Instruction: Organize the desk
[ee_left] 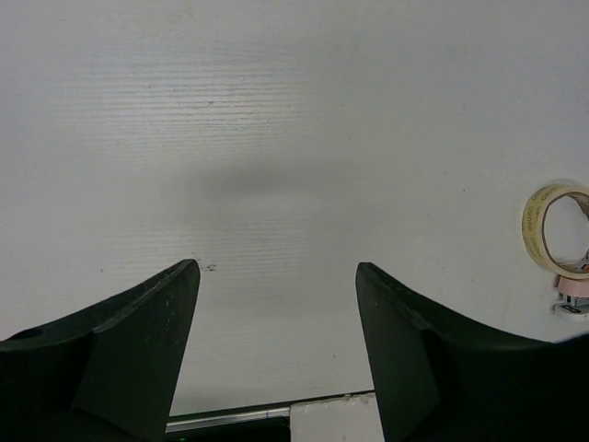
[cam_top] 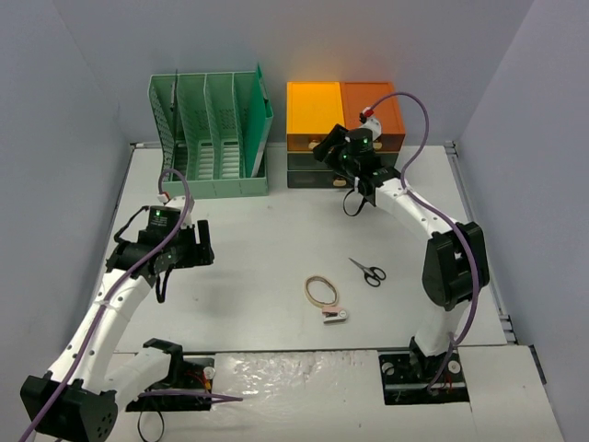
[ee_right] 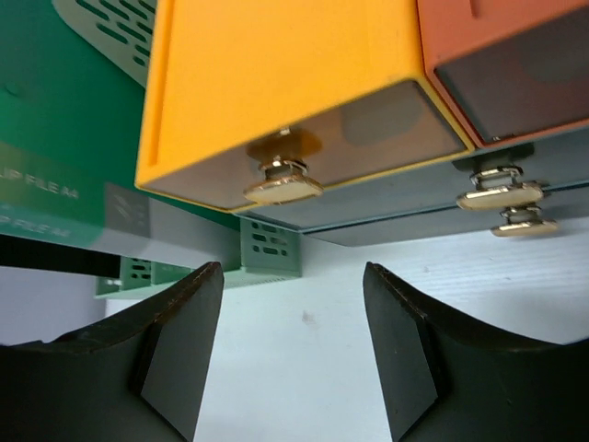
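We saw the surface (cam_top: 258, 230) spread beneath both arms, tape roll (cam_top: 320, 291) and scissors (cam_top: 368, 272) near its middle, file rack (cam_top: 210, 133) and drawer unit (cam_top: 345, 115) at its far edge. The left fingers (ee_left: 138, 350) hung released near its left edge; the right fingers (ee_right: 166, 359) gaped empty before the yellow drawer's knob (ee_right: 283, 184).

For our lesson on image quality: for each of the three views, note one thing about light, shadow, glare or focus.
Top external: soft, even light, but the yellow drawer glows on top, almost washed out. Left wrist: a faint, blurred shadow lies on the desk; the left tool reads nearly black. Right wrist: the green file rack looks soft, the yellow drawer's knob sharper.
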